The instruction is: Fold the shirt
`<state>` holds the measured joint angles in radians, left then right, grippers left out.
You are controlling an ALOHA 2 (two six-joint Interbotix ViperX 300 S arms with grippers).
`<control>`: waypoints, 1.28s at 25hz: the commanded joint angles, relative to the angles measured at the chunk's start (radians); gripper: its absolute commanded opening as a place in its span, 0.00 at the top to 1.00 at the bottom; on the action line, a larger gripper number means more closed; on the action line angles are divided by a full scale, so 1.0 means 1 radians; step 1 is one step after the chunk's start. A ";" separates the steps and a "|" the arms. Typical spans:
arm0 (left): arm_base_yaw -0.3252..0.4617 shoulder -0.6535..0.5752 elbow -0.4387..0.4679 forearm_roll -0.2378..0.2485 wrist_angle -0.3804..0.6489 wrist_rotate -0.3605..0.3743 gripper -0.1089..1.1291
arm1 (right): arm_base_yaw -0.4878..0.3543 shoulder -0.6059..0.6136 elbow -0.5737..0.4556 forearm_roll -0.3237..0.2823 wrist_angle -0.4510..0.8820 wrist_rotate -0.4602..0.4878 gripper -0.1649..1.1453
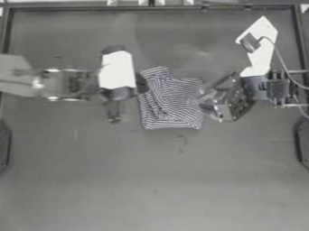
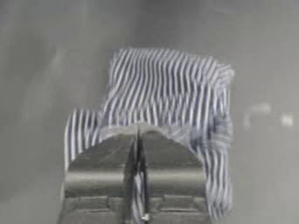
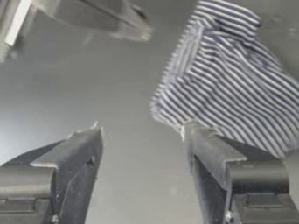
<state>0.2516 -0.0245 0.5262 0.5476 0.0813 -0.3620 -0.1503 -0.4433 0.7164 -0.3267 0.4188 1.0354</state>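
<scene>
The shirt (image 1: 169, 103) lies between your two claws, near the middle of the desk (image 1: 151, 180), already gathered into a compact, roughly rectangular bundle with its stripes running in curved folds. From above you see no collar and no label on it.

Your left claw (image 1: 140, 85) is at the edge of the bundle that faces it. In the left wrist view its two jaws are pressed together, and a thin strip of striped fabric (image 2: 137, 192) shows in the narrow slit between them, so the claw is clamped on the shirt. The rest of the fabric spreads out just beyond its tips, one part standing higher and another hanging to the side.

Your right claw (image 1: 208, 103) is on the opposite side of the bundle. Its jaws stand wide apart and hold nothing; in the right wrist view bare desk shows between them. One of its fingers (image 3: 201, 144) is just beside the shirt's edge, and you cannot tell whether it touches the fabric.
</scene>
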 commanded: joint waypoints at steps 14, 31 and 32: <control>0.015 0.198 -0.202 -0.003 0.008 0.002 0.28 | 0.000 -0.055 0.048 -0.038 -0.018 0.003 0.20; 0.028 0.181 -0.067 -0.028 0.008 0.000 0.29 | -0.038 -0.005 0.140 -0.308 -0.299 -0.017 0.20; 0.031 0.178 -0.063 -0.028 0.008 0.000 0.29 | -0.055 0.003 0.147 -0.321 -0.305 -0.018 0.20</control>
<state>0.2761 0.2117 0.4663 0.5216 0.0920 -0.3605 -0.1825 -0.4403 0.8667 -0.6243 0.1396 1.0186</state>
